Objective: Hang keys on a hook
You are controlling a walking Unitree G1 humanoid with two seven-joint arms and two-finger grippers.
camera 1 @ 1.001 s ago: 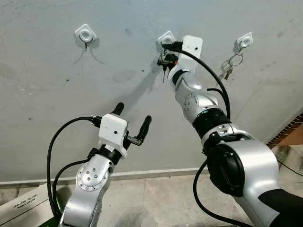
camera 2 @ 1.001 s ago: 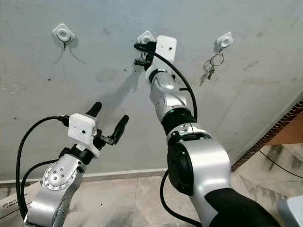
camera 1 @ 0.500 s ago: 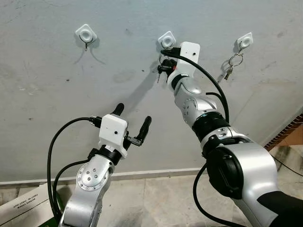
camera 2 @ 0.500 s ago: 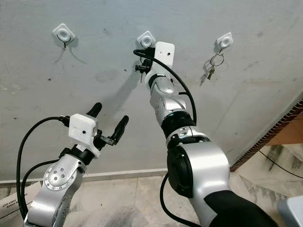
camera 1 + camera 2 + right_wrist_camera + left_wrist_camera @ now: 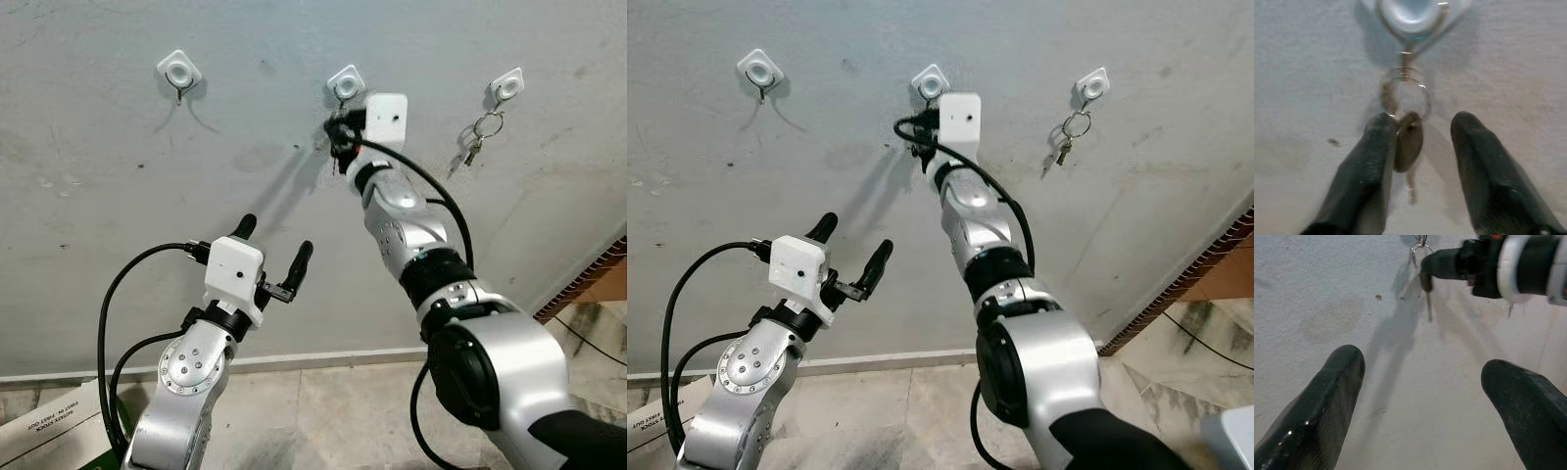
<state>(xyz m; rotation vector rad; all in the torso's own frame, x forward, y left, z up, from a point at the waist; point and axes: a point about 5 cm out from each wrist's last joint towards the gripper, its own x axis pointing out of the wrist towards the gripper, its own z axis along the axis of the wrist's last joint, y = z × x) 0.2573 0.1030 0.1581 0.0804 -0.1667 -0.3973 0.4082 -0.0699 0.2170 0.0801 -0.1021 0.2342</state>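
Wall (image 5: 118, 176): rough grey plaster, three white hooks.
Keys (image 5: 1408, 139): ring on middle hook (image 5: 1413, 12).
Right tool (image 5: 1420, 147): fingers spread around keys.
Left tool (image 5: 272, 253): spread, lower down.
Right hook (image 5: 506, 86): another key set (image 5: 478, 137).

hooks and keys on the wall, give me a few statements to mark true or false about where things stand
1. The right claw is open under the middle hook. True.
2. The key ring hangs from the middle hook. True.
3. The left hook holds keys. False: it is bare.
4. The right hook is bare. False: another set of keys hangs there.
5. The left claw is shut on a key. False: it is open and holds nothing.
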